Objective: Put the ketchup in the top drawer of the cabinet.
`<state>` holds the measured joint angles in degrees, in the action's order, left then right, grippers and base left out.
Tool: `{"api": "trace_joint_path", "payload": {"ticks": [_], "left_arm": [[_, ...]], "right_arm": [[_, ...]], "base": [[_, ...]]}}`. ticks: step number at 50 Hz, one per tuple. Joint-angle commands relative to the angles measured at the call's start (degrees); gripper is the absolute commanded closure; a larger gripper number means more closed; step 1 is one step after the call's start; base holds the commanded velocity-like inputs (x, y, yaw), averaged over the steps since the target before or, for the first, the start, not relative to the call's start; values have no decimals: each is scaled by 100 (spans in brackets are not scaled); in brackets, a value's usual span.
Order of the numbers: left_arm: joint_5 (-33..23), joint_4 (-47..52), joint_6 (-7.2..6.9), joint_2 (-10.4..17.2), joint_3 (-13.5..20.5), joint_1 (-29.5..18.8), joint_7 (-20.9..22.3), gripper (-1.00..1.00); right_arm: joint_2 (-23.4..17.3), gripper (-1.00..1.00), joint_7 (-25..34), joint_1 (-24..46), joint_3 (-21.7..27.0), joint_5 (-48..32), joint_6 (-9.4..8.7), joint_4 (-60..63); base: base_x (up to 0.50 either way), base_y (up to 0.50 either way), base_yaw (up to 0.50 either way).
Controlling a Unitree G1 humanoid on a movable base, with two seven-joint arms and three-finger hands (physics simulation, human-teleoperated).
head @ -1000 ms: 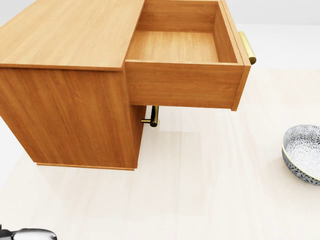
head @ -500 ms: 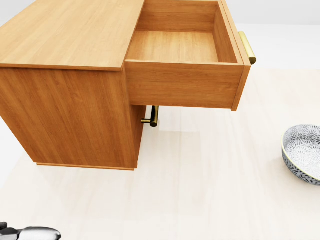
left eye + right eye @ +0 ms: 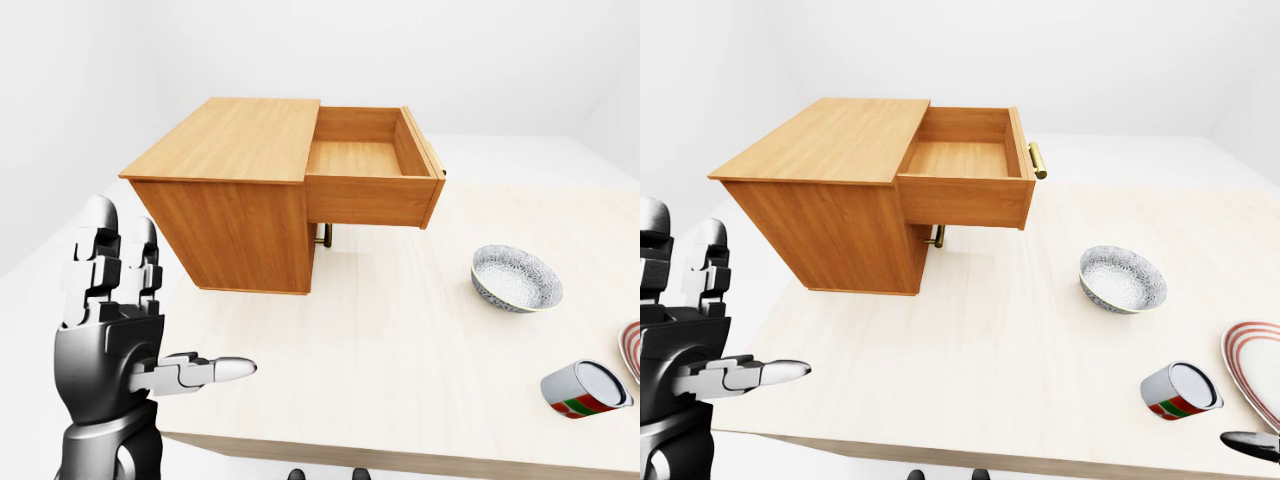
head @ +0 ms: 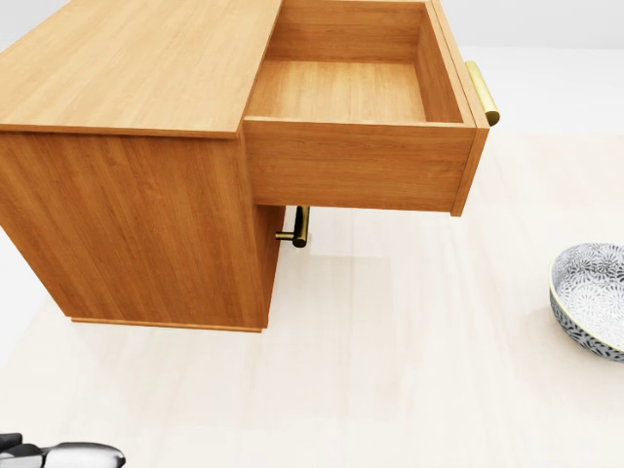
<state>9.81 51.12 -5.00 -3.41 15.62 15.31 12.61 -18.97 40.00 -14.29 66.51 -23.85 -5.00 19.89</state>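
The wooden cabinet (image 3: 225, 200) stands at the upper left of the table. Its top drawer (image 3: 362, 160) is pulled out to the right and holds nothing; a brass handle (image 3: 1037, 160) shows on its far side. A short round container (image 3: 1180, 390) with a red and green label lies on its side near the table's lower right; I cannot tell whether it is the ketchup. My left hand (image 3: 165, 300) is raised at the lower left, open, with fingers upright and thumb pointing right. A dark fingertip of my right hand (image 3: 1250, 442) shows at the lower right corner.
A patterned bowl (image 3: 516, 279) sits right of the middle of the table (image 3: 380, 350). A red-rimmed plate (image 3: 1258, 365) lies at the right edge. A lower drawer's brass handle (image 4: 300, 226) pokes out under the open drawer.
In the head view the left thumb tip at the bottom left has crept slightly to the right. The cabinet, drawer and bowl have not moved.
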Motion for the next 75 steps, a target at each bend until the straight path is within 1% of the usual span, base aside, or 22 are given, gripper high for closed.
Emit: {"api": "trace_joint_path", "payload": {"ticks": [1,8,11,18,32,40,48,52,64,75], "left_arm": [[32,26,0,22,28,-25,-21,-100],[13,-54,0,30,48,-73,-36,-100],[-54,-72,0,6,-49,-11,-24,-100],[-80,-73,0,15,-96,21,-29,-100],[-66,-66,0,2,-65,28,-8,-100],[-128,-97,0,-11,-145,66,-12,-100],[-189,-182,0,7,-241,75,-42,-100],[-132,-93,0,14,-193,96,-33,-100],[-130,-133,0,13,-168,56,-39,-100],[-200,-196,0,7,-261,89,-49,-100]], "right_arm": [[38,-100,0,-49,-154,-92,0,-163],[31,-100,0,-11,-284,-224,0,-222],[-10,-100,0,26,-359,-301,0,-249],[36,-100,0,50,-522,-355,0,-340],[85,-100,0,13,-828,-455,0,-766],[112,-100,0,-76,-935,-390,0,-1248],[82,-100,0,-64,-1128,-427,0,-1496],[37,-100,0,-47,-1206,-414,0,-1638],[-109,-100,0,-6,-1273,-441,0,-1788],[-212,-100,0,-25,-1334,-403,0,-2147]], "base": [[0,0,0],[0,0,0],[0,0,0],[0,0,0],[0,0,0],[0,0,0],[0,0,0],[0,0,0],[0,0,0],[0,0,0]]}}
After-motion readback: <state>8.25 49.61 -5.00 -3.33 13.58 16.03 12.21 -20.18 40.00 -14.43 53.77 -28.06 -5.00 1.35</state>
